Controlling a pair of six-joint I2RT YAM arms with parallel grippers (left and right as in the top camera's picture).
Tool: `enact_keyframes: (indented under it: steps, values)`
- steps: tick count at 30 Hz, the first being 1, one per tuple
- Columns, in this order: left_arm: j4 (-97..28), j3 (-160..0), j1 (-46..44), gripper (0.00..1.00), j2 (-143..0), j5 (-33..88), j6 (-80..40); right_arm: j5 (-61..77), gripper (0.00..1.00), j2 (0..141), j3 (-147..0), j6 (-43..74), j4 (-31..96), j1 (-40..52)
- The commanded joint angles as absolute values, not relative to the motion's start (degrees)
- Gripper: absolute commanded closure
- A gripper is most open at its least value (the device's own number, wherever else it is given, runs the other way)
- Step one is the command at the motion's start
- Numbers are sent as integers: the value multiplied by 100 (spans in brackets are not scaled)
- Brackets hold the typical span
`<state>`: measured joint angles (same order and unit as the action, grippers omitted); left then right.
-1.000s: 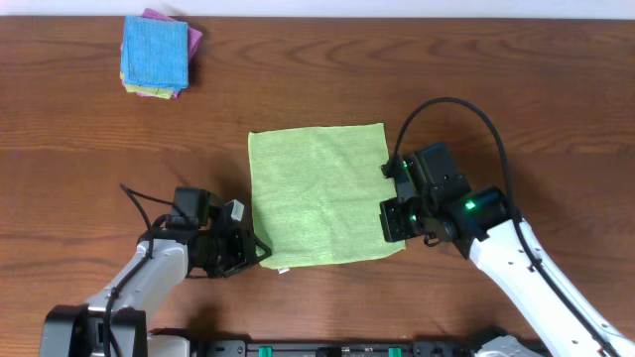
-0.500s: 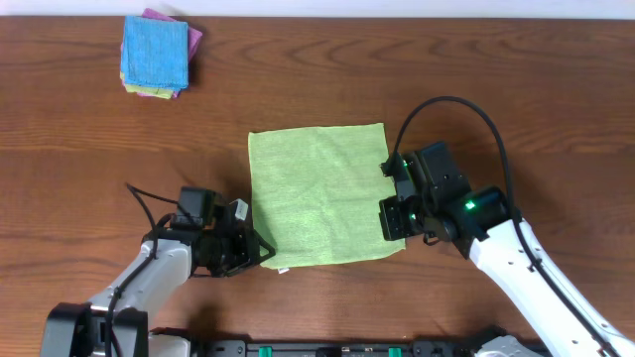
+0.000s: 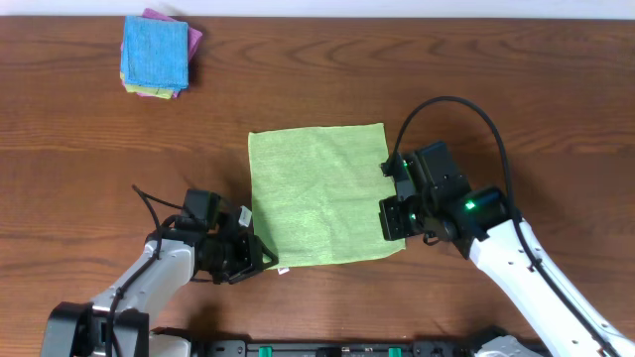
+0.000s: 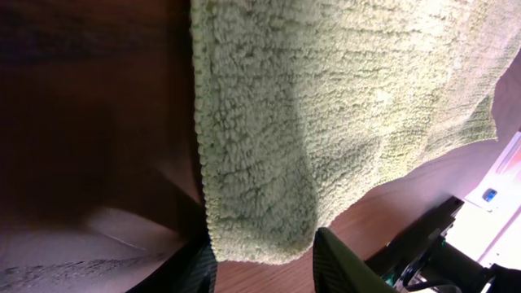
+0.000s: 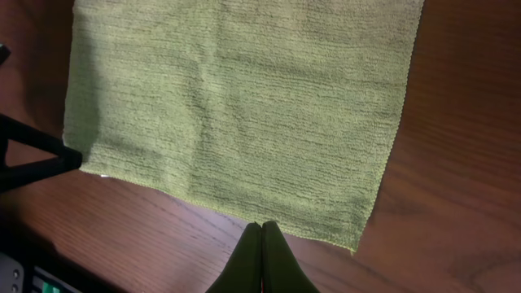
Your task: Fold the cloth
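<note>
Currently we log: green cloth [image 3: 317, 193] flat mid-table; left gripper [image 3: 264, 260] parted, straddling the cloth's near-left corner, unclamped; right gripper [image 5: 262, 232] pinched closed, holding nothing, beside the near-right corner.

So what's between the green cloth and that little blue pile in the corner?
Nothing but bare brown tabletop. The overhead view shows an empty stretch of wood from the green cloth to the blue-topped pile.

so the left gripper [image 3: 264, 260] sits low near-left, jaws spread apart; right gripper [image 5: 262, 234] is pinched closed, wrist tipped down.
</note>
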<state>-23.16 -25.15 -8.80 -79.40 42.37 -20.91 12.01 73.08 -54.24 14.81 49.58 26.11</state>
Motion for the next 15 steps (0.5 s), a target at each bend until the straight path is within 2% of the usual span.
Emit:
enact_keyframes:
  steps: [1, 2, 3, 4, 5, 15]
  values:
    - [-2370, -2412, -902, 66, -8044, 3835, -2106, 1223, 98, 7264, -5415, 1409, 4952, 2596]
    - [-2373, -2412, -904, 71, -8044, 3837, -2106, 1223, 98, 7264, -5415, 1409, 4956, 2596]
    - [-2377, -2412, -904, 81, -8044, 3837, -2106, 1221, 99, 7266, -5415, 1409, 4965, 2596]
    - [-2377, -2412, -902, 87, -8044, 3837, -2110, 1221, 98, 7264, -5415, 1406, 4969, 2596]
    - [-2377, -2412, -902, 91, -8044, 3837, -2134, 1221, 98, 7264, -5415, 1409, 4969, 2596]
    - [-2366, -2412, -902, 94, -8044, 3837, -2150, 1168, 98, 7290, -5413, 1308, 5277, 2596]
